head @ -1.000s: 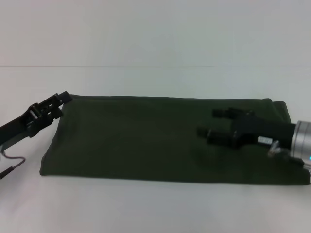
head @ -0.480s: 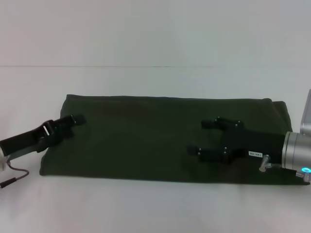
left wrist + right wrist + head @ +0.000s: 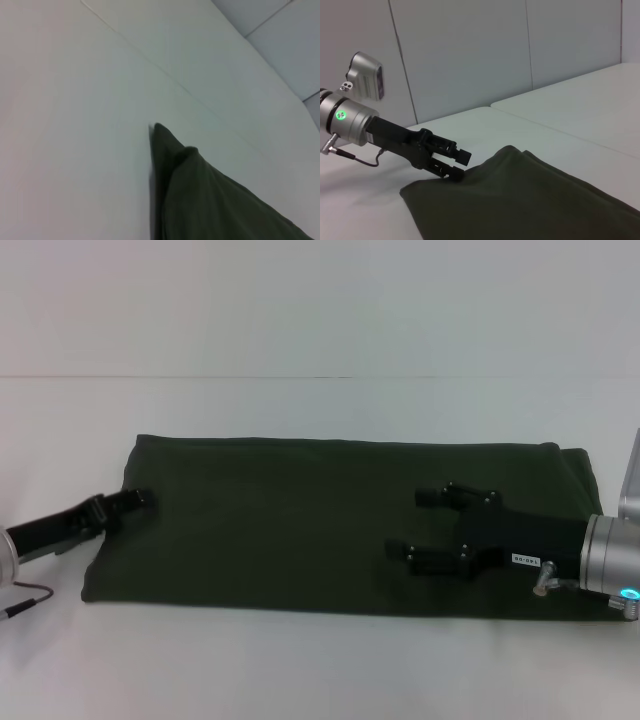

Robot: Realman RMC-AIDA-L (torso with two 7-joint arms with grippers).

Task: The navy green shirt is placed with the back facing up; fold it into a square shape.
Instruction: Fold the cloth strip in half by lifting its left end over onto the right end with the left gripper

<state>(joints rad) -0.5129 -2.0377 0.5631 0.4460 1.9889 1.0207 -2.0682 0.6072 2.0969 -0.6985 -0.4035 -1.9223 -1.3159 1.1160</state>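
The navy green shirt (image 3: 300, 525) lies flat on the white table (image 3: 320, 660) as a long folded band, plain side up. One of its corners shows in the left wrist view (image 3: 200, 200), and its left end in the right wrist view (image 3: 530, 200). My left gripper (image 3: 135, 500) is at the middle of the shirt's left edge. The right wrist view shows the left gripper (image 3: 457, 165) with its fingers a little apart, the lower one touching the cloth edge. My right gripper (image 3: 412, 523) hovers open over the shirt's right part, pointing left with nothing between its fingers.
A thin cable (image 3: 25, 600) hangs from the left arm near the table's left front. Behind the table rises a pale panelled wall (image 3: 470, 50). A seam (image 3: 300, 377) runs across the far tabletop.
My left gripper came down from the shirt's far left corner onto the left edge, then drew back a little. My right gripper shifted left over the shirt and has since held still.
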